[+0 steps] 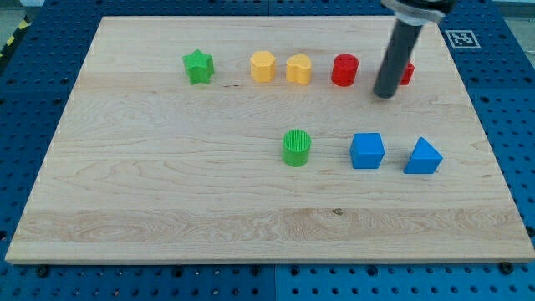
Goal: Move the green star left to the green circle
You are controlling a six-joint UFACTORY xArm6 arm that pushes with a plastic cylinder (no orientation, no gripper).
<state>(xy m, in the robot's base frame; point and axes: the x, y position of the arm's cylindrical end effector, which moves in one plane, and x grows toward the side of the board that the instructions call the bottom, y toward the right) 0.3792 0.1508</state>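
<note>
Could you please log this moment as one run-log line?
my tip: far right of green star | green circle: untouched | contact: none

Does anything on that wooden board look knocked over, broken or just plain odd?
Nothing stands out. All the blocks sit flat on the board. My tip partly hides one red block at the view's top right, far from the green star.

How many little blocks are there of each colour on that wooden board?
Green: 2, the green star and the green circle
Yellow: 2
Red: 2, one partly hidden behind my tip
Blue: 2
Total: 8
</note>
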